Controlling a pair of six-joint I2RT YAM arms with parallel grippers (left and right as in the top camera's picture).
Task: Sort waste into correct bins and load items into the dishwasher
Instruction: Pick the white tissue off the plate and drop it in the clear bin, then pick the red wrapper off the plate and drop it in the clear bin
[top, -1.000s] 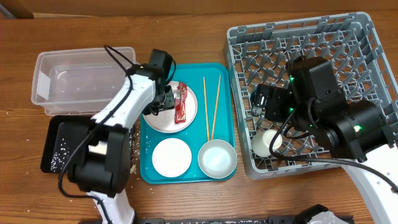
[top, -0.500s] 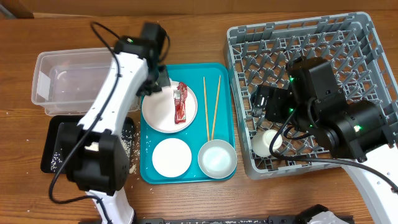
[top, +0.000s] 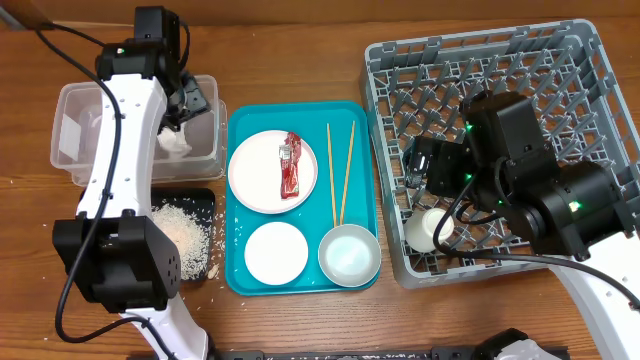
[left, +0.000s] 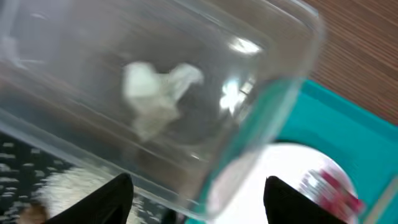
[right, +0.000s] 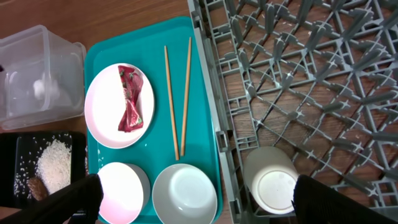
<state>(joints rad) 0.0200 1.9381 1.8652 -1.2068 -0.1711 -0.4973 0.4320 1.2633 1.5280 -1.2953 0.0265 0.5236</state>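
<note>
Left gripper (left: 198, 186): fingers spread wide, empty, upper left of the overhead frame, above the clear rectangular plastic tub (top: 70, 100) containing the crumpled white paper napkin (top: 172, 142). Right gripper (right: 198, 186): fully spread, empty, over the grey lattice dish rack (top: 400, 60) at right, small white cup (top: 425, 228) in its lower-left corner. Red printed sachet wrapper (top: 291, 165): on the round white plate (top: 255, 180), teal serving tray (top: 240, 115), centre.
</note>
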